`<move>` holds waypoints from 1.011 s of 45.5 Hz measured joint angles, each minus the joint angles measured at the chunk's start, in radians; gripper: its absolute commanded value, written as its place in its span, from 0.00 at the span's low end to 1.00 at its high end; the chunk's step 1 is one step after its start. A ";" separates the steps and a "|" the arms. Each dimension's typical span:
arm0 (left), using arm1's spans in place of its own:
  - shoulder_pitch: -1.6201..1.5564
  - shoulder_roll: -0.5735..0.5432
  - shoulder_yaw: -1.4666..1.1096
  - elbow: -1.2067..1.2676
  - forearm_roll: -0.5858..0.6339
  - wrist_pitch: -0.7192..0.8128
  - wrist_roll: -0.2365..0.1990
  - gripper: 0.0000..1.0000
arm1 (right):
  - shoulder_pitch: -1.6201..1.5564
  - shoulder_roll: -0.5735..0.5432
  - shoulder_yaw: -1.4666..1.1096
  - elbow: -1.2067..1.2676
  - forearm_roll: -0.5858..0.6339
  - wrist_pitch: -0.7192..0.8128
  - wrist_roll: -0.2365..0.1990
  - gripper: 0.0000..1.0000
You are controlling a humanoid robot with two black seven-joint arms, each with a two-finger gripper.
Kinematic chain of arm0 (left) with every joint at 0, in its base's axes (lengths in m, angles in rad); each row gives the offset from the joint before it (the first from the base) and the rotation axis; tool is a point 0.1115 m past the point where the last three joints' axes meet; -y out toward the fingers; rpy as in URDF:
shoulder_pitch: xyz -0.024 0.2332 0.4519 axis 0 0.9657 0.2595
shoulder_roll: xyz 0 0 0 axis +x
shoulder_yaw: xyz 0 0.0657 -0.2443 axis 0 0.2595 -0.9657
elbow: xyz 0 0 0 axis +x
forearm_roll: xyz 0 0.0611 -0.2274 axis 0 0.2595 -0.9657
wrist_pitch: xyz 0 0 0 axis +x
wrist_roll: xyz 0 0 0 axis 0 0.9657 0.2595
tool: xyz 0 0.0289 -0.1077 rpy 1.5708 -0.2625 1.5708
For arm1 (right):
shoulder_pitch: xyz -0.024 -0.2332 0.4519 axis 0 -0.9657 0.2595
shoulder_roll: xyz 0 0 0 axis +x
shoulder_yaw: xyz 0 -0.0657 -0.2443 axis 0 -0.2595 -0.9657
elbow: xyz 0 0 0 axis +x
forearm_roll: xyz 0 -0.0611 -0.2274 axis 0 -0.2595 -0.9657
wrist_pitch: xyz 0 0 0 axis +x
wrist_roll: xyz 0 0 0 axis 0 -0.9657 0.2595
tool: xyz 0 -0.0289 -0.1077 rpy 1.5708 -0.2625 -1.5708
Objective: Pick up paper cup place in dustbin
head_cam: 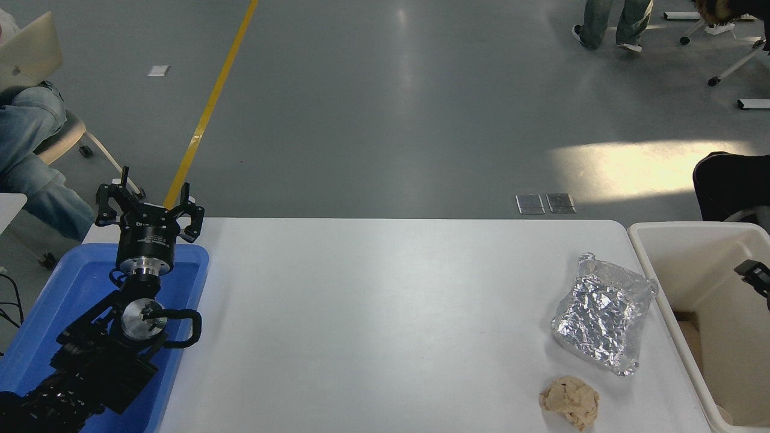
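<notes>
White table point(385, 313), right end effector point(755, 278) over dustbin point(652, 267)

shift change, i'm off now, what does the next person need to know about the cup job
Left gripper: parked over the blue tray, jaws open, empty.
Right gripper: only a tip shows at the right edge, over the bin; state unclear.
Cup: not on the table; a pale curved rim low in the bin's near corner is probably it.
Done: cup seems binned.
Left: confirm the cup is in the bin, pull the right arm back. Foil packet and paper ball lie on the table, not part of this job.
</notes>
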 measured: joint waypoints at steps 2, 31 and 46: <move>0.000 0.000 0.000 0.000 0.000 0.000 0.000 0.99 | 0.016 -0.008 -0.005 0.023 -0.009 0.003 -0.001 1.00; 0.000 0.000 0.000 0.000 0.002 0.000 0.000 0.99 | 0.642 -0.287 -0.177 0.702 -0.337 0.029 -0.004 1.00; 0.000 0.000 0.000 0.000 0.003 0.000 0.001 0.99 | 1.179 -0.273 -0.428 1.120 -0.370 0.093 -0.004 1.00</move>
